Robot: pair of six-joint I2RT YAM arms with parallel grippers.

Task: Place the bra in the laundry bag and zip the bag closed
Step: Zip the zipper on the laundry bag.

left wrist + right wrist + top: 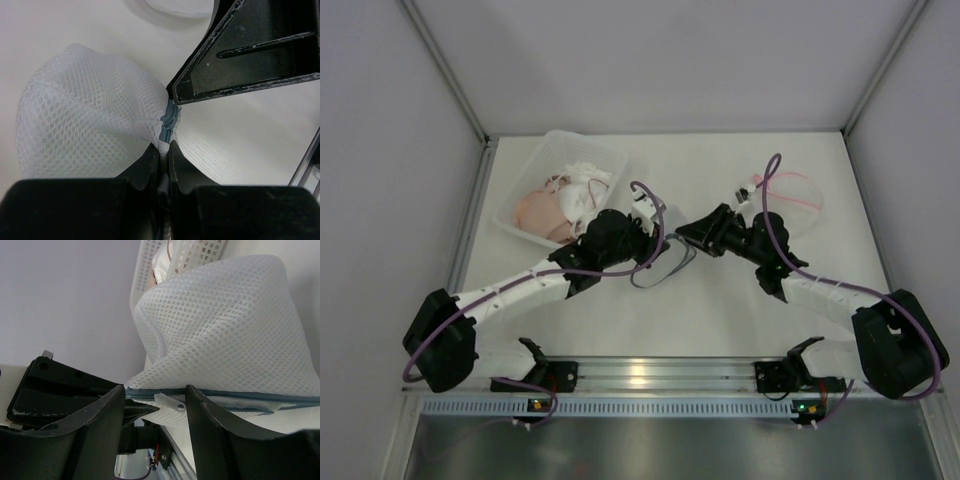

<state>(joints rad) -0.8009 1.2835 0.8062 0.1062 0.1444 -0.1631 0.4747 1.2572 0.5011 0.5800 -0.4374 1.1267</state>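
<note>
Bra [535,212], pink, lies in the white basket [590,143] at the far left of the counter [720,320], seen from above. From the left wrist, the left gripper [164,149] is pinched tight on the laundry bag [85,115] at its zipper [169,120] end. From the right wrist, the right gripper [156,390] stands part open, with one finger on either side of the zipper pull [172,404], not clamping it.
</note>
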